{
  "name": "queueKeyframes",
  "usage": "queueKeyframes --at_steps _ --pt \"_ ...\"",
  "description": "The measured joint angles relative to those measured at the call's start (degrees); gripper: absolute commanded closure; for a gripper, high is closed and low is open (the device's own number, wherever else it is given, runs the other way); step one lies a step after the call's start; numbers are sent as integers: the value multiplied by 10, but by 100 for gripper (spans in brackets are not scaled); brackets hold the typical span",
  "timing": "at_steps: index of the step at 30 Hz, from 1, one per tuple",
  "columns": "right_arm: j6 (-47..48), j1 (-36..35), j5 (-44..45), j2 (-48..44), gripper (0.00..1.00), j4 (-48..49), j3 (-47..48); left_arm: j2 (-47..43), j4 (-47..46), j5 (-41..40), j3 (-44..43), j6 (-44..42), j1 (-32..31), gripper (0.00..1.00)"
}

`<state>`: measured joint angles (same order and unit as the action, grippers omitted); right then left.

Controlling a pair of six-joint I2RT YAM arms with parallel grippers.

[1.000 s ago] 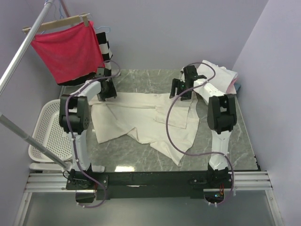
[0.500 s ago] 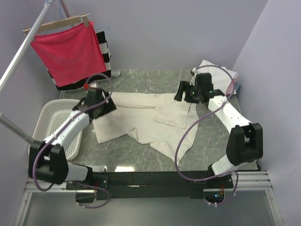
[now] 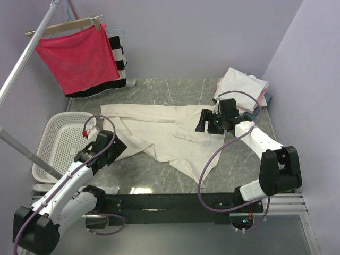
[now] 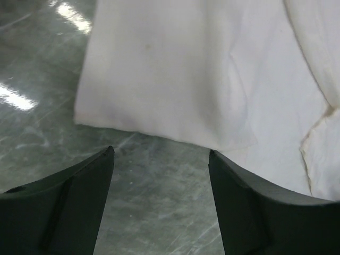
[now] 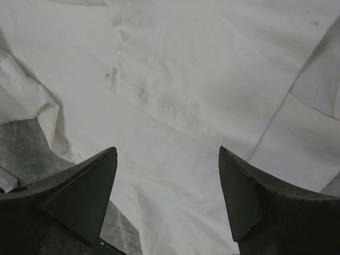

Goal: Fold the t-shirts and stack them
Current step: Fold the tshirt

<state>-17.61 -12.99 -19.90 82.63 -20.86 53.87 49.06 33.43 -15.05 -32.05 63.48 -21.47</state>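
A cream t-shirt (image 3: 159,133) lies spread across the marble table, its upper edge stretched flat and its lower part still creased. My left gripper (image 3: 118,149) is open at the shirt's near-left edge. In the left wrist view it (image 4: 162,154) hovers over bare marble, with the shirt's hem (image 4: 159,95) just ahead of the fingertips. My right gripper (image 3: 203,121) is open above the shirt's right part. The right wrist view shows it (image 5: 167,151) empty over a seam in the t-shirt (image 5: 212,79). A stack of folded t-shirts (image 3: 241,87) sits at the back right corner.
A white mesh basket (image 3: 56,146) stands at the table's left edge, close to my left arm. A red cloth (image 3: 79,56) and a striped garment (image 3: 121,53) hang at the back left from a rack whose metal pole (image 3: 21,58) slants across the left side.
The left arm has drawn back from the shirt's far-left corner to its near-left edge. The right gripper has come nearer, away from the stack. The shirt still lies flat along its upper edge.
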Motion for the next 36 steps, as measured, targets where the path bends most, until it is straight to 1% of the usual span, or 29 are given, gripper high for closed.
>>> queueKeyframes --at_steps 1,4,9,13,17,18,19,21,22,24,25,27,28,30,36 --pt "0 0 -1 0 16 1 0 -3 9 -9 6 15 0 20" --pt "0 -1 -5 0 17 3 0 7 33 -30 14 50 0 20" --pt "0 -1 -12 0 16 3 0 73 65 -65 14 96 0 20" --pt "0 -2 -17 0 16 5 0 129 72 -73 14 114 0 23" --pt "0 -2 -21 0 17 5 0 158 71 -75 13 119 0 28" --pt "0 -2 -21 0 17 5 0 158 69 -77 13 122 0 30" --pt "0 -2 -21 0 17 5 0 158 67 -79 13 123 0 35" --pt "-2 -2 -22 0 16 5 0 158 63 -87 13 124 0 42" --pt "-3 -2 -23 0 16 5 -1 158 61 -92 13 124 0 47" --pt "-6 -2 -24 0 16 7 -7 158 52 -104 13 123 0 52" --pt "-7 -3 -25 0 16 5 -12 158 45 -111 13 122 0 58" --pt "-8 -9 -26 0 16 3 -23 158 34 -124 13 122 0 62" --pt "-9 -12 -27 -1 16 2 -30 159 29 -134 13 120 0 67" --pt "-9 -20 -27 -2 16 -5 -39 163 22 -146 13 120 0 68" --pt "-8 -28 -26 -2 16 -13 -43 179 7 -163 16 112 0 48"
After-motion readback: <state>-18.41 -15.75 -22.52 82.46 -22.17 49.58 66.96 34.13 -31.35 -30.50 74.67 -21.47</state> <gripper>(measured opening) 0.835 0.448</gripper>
